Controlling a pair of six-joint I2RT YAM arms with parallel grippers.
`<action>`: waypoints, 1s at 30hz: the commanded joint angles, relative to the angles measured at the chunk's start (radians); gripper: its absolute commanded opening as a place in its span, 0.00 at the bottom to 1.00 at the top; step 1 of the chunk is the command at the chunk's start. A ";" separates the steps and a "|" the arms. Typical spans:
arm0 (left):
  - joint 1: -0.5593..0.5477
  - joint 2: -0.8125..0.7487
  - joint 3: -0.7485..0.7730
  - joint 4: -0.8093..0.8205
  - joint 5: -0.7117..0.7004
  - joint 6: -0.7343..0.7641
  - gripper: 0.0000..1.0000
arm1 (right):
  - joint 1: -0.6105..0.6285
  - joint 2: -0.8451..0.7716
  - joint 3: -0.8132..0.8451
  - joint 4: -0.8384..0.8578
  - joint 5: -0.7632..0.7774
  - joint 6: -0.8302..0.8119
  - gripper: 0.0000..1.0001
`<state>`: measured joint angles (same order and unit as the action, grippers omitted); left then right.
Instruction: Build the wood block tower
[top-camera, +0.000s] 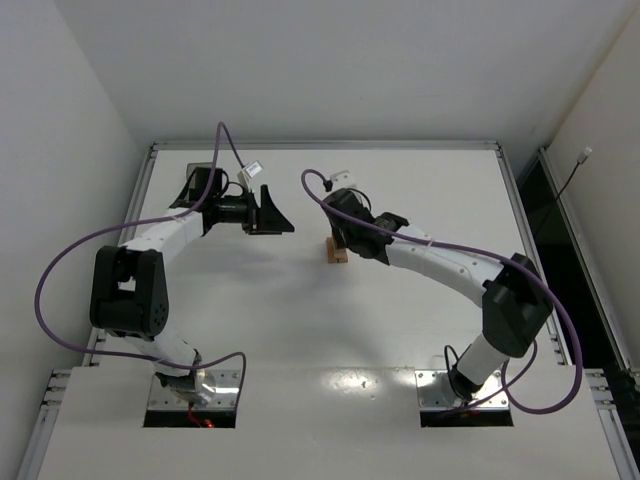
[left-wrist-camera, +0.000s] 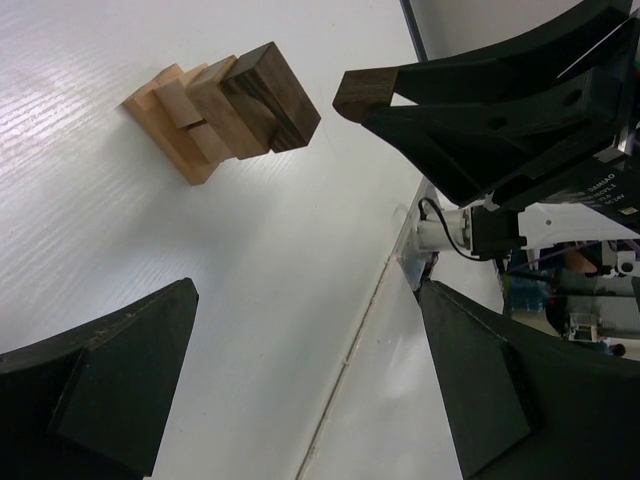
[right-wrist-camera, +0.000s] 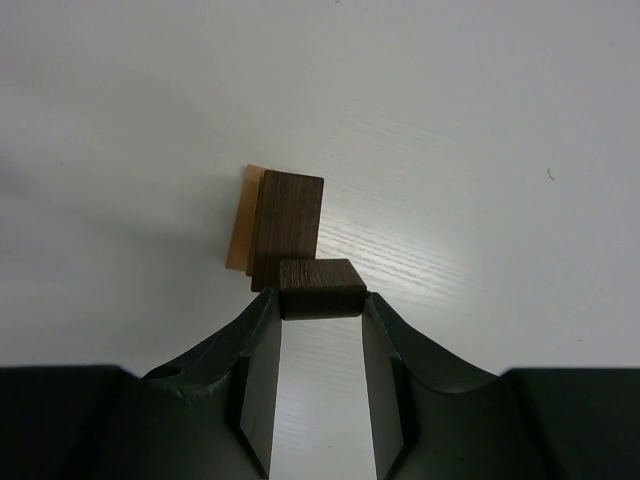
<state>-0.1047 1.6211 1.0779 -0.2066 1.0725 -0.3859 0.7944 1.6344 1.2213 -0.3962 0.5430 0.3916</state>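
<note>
- Counted: two arms, two end effectors, one tower, one block carried apart from it.
- Tower (top-camera: 338, 250) (left-wrist-camera: 225, 110) (right-wrist-camera: 285, 225): upright on the white tabletop (top-camera: 300, 320), about midway across, between the two end effectors.
- Made of tan blocks below and two dark brown pieces on top; exact number of tan pieces hard to tell.
- Carried block (right-wrist-camera: 320, 288) (left-wrist-camera: 362, 92): dark brown, pinched at the very tips of the right end effector (top-camera: 345, 235) (right-wrist-camera: 320, 300), up in the air.
- Seen from the left wrist, close to the tower's top with a clear gap, not touching.
- Right end effector: narrowed to the width of the carried block, one finger pressed on each of two opposite faces.
- Left end effector (top-camera: 283, 212) (left-wrist-camera: 300, 390): spread wide, holding nothing, off to the left of the tower and facing it.
</note>
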 joint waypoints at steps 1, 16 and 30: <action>0.005 -0.039 -0.004 0.046 0.006 -0.005 0.92 | -0.001 -0.022 0.046 0.065 -0.017 -0.005 0.00; 0.005 -0.030 -0.004 0.046 0.015 -0.005 0.92 | -0.040 0.045 0.118 0.056 -0.118 -0.014 0.00; 0.005 -0.021 0.005 0.036 0.024 -0.005 0.92 | -0.067 0.085 0.147 0.037 -0.166 -0.025 0.05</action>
<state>-0.1047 1.6211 1.0752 -0.1932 1.0706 -0.3943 0.7296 1.7157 1.3209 -0.3824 0.3912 0.3759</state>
